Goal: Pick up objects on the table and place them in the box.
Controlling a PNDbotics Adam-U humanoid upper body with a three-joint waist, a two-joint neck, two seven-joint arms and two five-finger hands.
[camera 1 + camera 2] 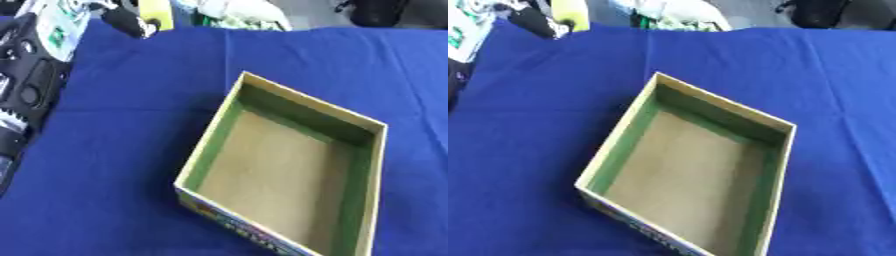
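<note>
An open cardboard box (203, 144) with green inner walls and a brown floor lies askew in the middle of the blue-covered table (122, 130); nothing shows inside it. My left arm (31, 80), black, runs up the left edge, and my left hand (127, 21) is at the far left corner of the table, well away from the box. The hand has a white part with a green mark, and a yellow thing (157, 11) is just beyond it. Whether the hand holds the yellow thing is not visible. My right hand is out of view.
Pale white and green things (677, 14) lie past the table's far edge. A dark shape (824, 11) sits at the far right corner. Blue cloth surrounds the box on all sides.
</note>
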